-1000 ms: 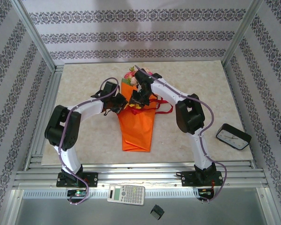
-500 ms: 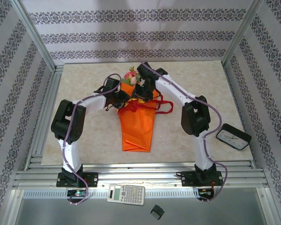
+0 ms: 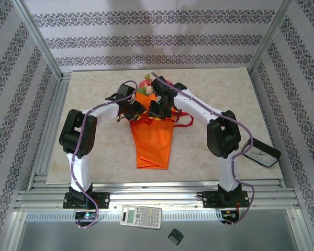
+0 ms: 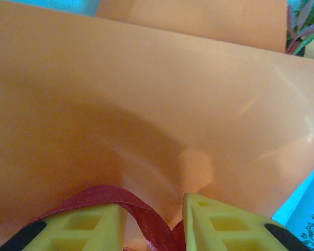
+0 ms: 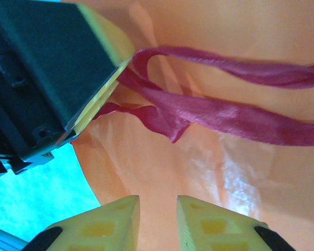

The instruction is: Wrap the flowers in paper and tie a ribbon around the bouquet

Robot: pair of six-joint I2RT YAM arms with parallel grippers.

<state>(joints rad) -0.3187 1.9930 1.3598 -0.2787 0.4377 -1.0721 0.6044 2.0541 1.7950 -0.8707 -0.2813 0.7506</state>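
The left pincer (image 4: 154,207) stands partly open, with a moderate gap between its yellow fingers (image 4: 89,225). The dark red ribbon (image 5: 214,112) runs loosely through that gap without being pinched; in the right wrist view the ribbon touches the tip of one of those fingers. The right pincer (image 5: 158,203) shows a narrow gap with nothing in it and hovers close over the orange paper (image 4: 146,94) just beside the ribbon.

The bouquet (image 3: 153,138) lies in the middle of the table (image 3: 94,151) as a narrow orange cone, its point toward the arms. The flowers (image 3: 146,83), pink with green leaves, show at the wide far end. The ribbon crosses the cone near that end, under both pincers, and a loop trails off to the right onto the table.

Compared with a second ago, the left pincer is still at almost the same spot along the cone. The right arm's elbow has swung outward and now overlaps the edge of the clock (image 3: 264,152). The bouquet has not shifted.
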